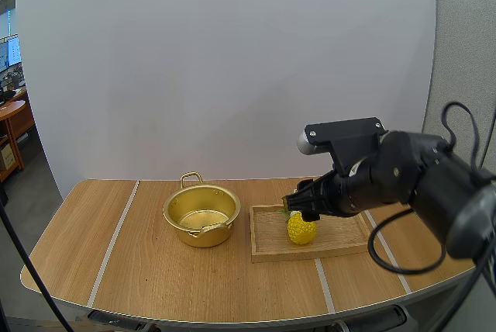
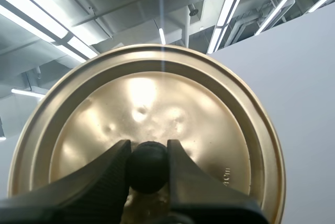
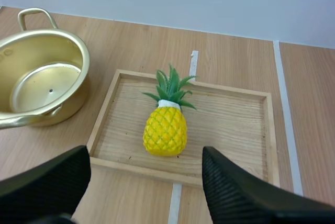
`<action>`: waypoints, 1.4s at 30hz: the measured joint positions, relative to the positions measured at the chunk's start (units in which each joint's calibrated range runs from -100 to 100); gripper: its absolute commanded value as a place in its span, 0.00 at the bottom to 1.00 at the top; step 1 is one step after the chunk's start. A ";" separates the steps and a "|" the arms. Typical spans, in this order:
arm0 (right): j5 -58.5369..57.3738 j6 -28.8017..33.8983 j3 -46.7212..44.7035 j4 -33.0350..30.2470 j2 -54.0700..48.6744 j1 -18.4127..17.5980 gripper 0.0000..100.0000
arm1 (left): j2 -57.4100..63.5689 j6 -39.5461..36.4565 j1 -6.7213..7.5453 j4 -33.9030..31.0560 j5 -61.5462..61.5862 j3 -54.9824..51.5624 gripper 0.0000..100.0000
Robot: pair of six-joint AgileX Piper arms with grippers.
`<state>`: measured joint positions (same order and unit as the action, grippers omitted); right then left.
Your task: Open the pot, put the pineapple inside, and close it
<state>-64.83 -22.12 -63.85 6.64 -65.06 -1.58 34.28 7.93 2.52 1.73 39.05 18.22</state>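
The pot [image 1: 201,216] stands open on the table [image 1: 155,278], just left of the tray [image 1: 267,248], and its inside looks bare. The left gripper [image 2: 148,153] pinches the black knob [image 2: 147,167] of the lid [image 2: 157,103], one finger on each side, and holds the lid up off the table. The pineapple [image 3: 165,130] sits in the left half of the tray, its green crown turned toward the far side and its yellow body toward the near rim. The right gripper [image 3: 145,153] hangs over the tray's near edge with its fingers [image 3: 235,192] spread wide, one to each side of the fruit and not touching it. The pineapple looks like a moulded toy, so it is probably light and stiff, and its bumpy skin should give the ribbed pads some bite. The best hold is likely across the widest part of the yellow body. The leaves look thin and may bend or slip out of a pinch. The rounded body could roll in the tray if one finger reaches it first.
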 measured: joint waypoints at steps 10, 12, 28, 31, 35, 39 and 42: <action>-0.89 0.00 11.53 2.19 18.49 0.00 1.00 | 0.00 -0.10 0.00 -0.10 -3.91 0.03 0.00; 0.29 0.00 14.06 2.42 24.29 0.00 1.00 | 0.00 -0.10 0.00 -0.10 -3.91 0.03 0.00; 0.63 0.00 17.34 2.80 39.28 0.00 1.00 | -0.04 -0.10 0.00 -0.10 -3.91 0.03 0.00; 0.86 0.00 17.34 2.80 41.43 0.00 1.00 | -0.04 -0.10 0.00 -0.14 -3.91 0.03 0.00; 2.10 0.00 17.34 2.80 44.47 0.00 1.00 | -0.04 -0.10 0.00 -0.14 -3.91 0.03 0.00; 3.41 0.00 17.34 2.80 46.87 0.00 1.00 | -0.04 -0.10 0.00 -0.14 -3.91 0.03 0.00; 4.83 0.00 17.34 2.53 48.33 0.00 1.00 | -0.04 -0.10 0.00 -0.14 -3.91 0.03 0.00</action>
<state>-59.99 -22.12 -46.51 9.17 -16.73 -1.58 34.23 7.83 2.52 1.59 35.14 18.25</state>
